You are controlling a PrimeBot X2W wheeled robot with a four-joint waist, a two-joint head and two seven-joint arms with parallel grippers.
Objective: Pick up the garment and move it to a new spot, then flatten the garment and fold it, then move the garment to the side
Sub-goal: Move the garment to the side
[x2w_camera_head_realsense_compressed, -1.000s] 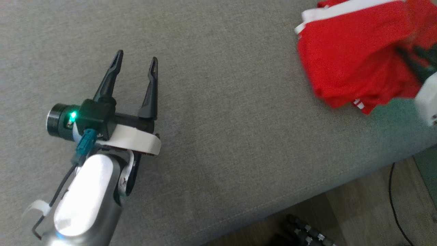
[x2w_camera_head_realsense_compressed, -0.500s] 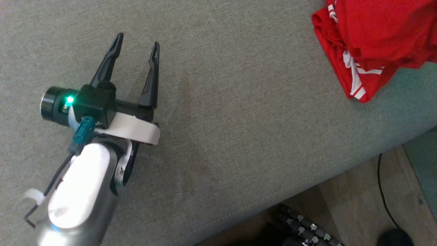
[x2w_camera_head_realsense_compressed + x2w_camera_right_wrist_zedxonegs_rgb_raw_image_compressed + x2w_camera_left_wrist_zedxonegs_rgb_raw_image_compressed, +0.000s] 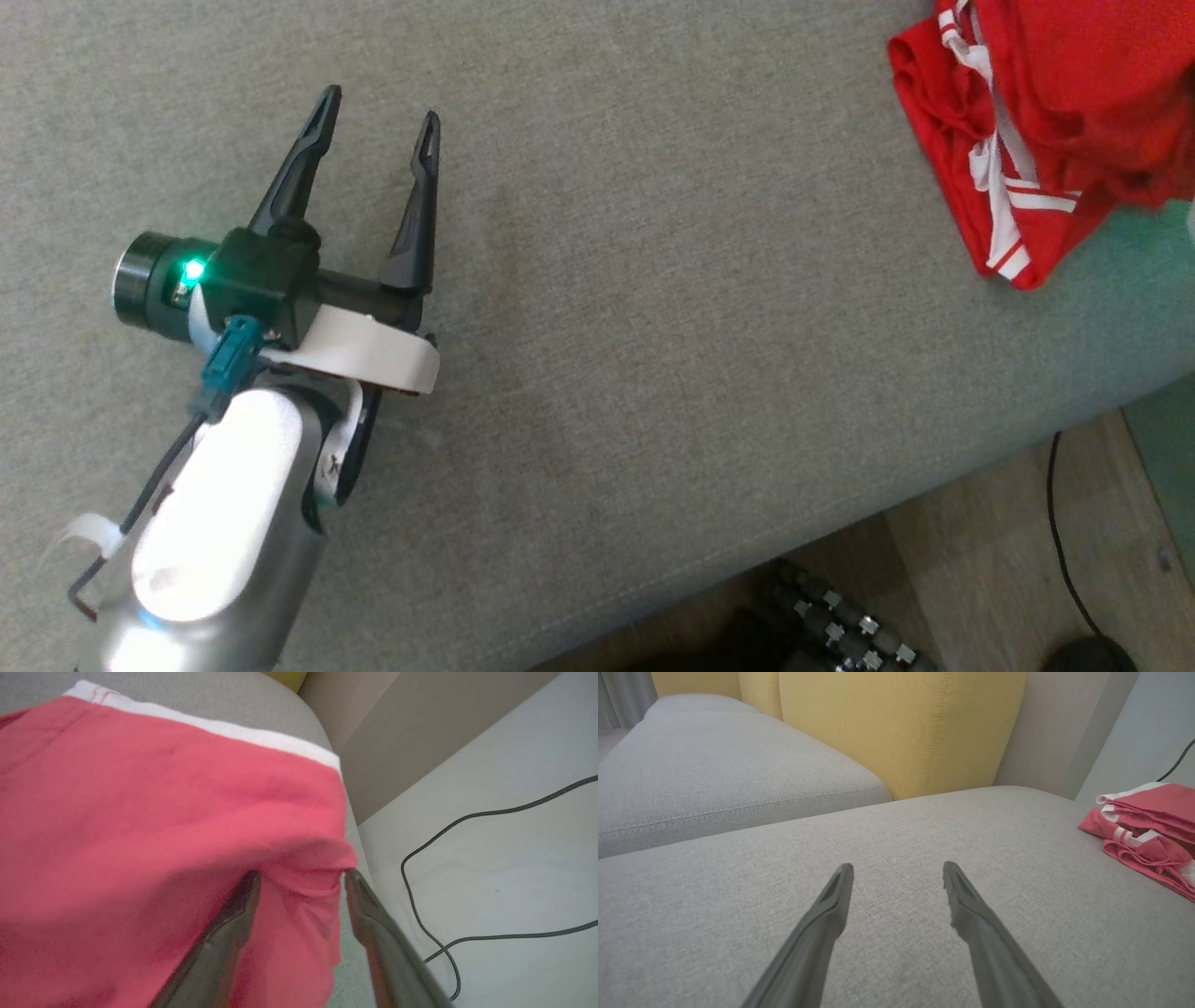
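The garment [image 3: 1074, 93] is red with white stripes and lies bunched at the right end of the grey sofa seat [image 3: 653, 327]. It also appears at the right edge of the left wrist view as the garment [image 3: 1153, 812]. My right gripper [image 3: 302, 873] is open just above the garment [image 3: 163, 812], with a raised fold of red cloth between its spread fingertips. My left gripper [image 3: 378, 107] hovers open and empty over bare seat, far to the left of the garment. Its fingers [image 3: 831, 905] point toward the backrest.
Yellow back cushions [image 3: 901, 728] stand behind the seat, and a second grey seat cushion [image 3: 714, 774] lies to their left. The seat's front edge [image 3: 840, 541] drops to a wooden floor with a black cable [image 3: 1064, 541]. A pale surface with a cable [image 3: 467, 821] lies right of the garment.
The head camera has shifted. One second ago my right gripper was on the garment at the right edge; it has left the head view, and the garment lies crumpled, stripes showing. The left arm has moved slightly.
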